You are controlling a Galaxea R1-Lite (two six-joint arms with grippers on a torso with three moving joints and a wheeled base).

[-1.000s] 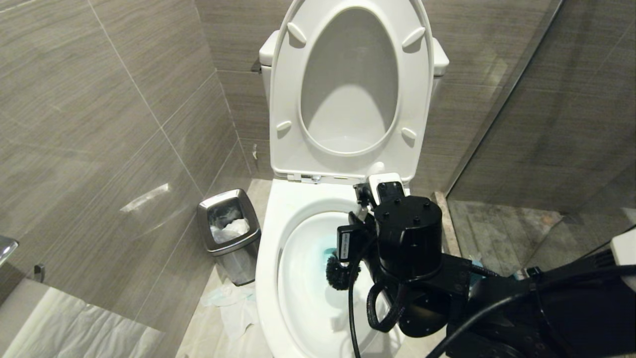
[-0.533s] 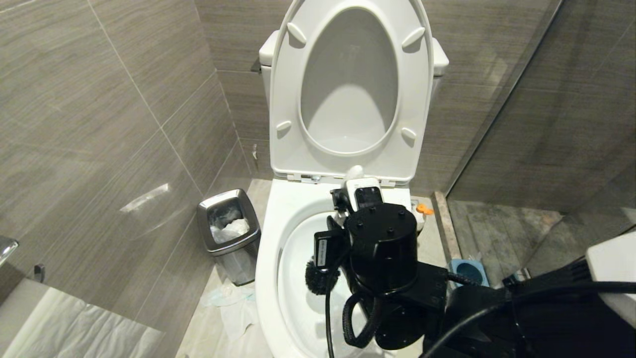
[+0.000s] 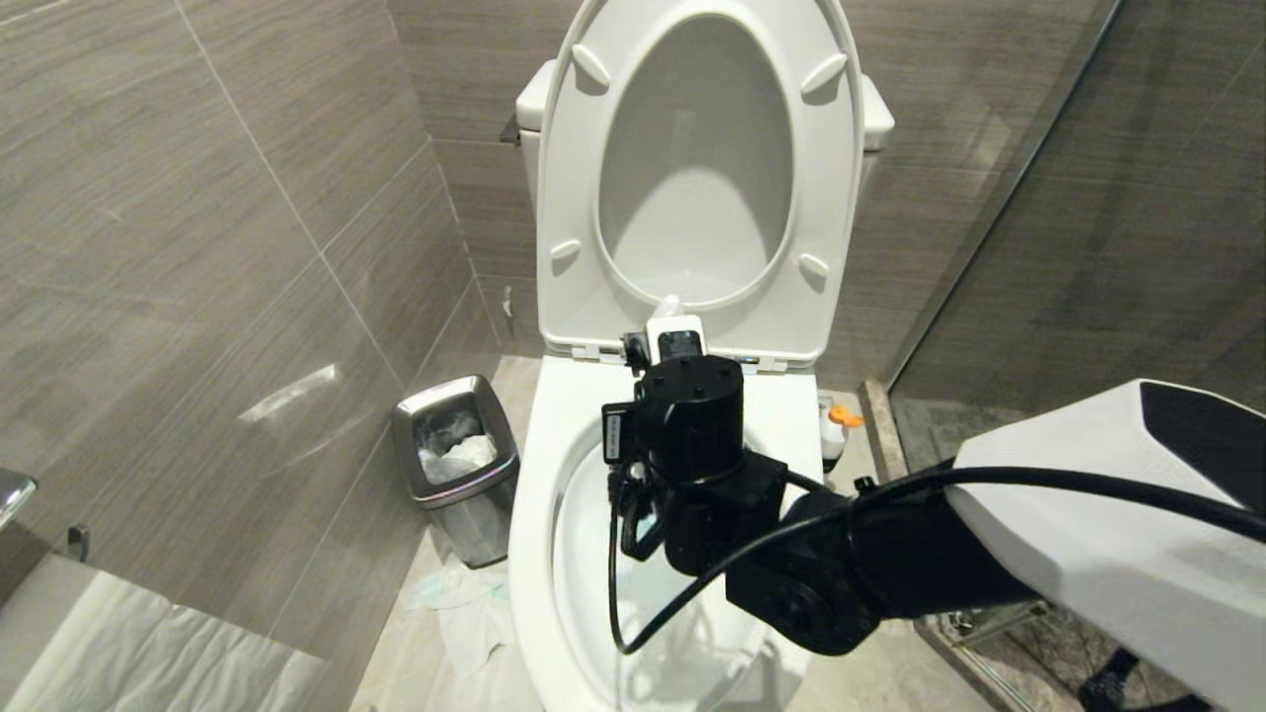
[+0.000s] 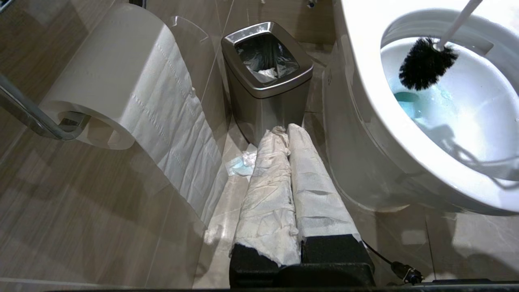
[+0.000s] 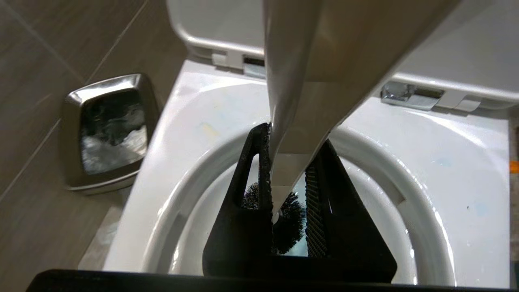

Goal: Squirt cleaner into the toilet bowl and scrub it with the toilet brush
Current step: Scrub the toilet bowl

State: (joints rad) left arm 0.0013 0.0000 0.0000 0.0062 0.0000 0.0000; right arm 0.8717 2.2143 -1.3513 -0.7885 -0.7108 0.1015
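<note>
The white toilet bowl (image 3: pixel 534 494) stands with its seat and lid raised. My right gripper (image 3: pixel 676 341) reaches over the back of the basin, shut on the whitish handle (image 5: pixel 300 81) of the toilet brush. The brush's black bristle head (image 4: pixel 425 63) hangs inside the basin above teal-blue liquid (image 4: pixel 409 105); the head view hides it under my wrist. The cleaner (image 3: pixel 836 430), a small white bottle with an orange cap, stands on the floor right of the toilet. My left gripper (image 4: pixel 284 132), its fingers wrapped in white paper, is shut and parked low beside the toilet's left side.
A small steel bin (image 3: pixel 455 465) sits on the floor left of the toilet, with crumpled paper (image 3: pixel 465 603) in front of it. A paper roll (image 4: pixel 121 93) hangs on the left wall. A glass partition (image 3: pixel 1039 247) closes off the right side.
My right arm has swung left and toward the back of the bowl, carrying the brush from the basin's middle to its rear. The brush head is now hidden in the head view.
</note>
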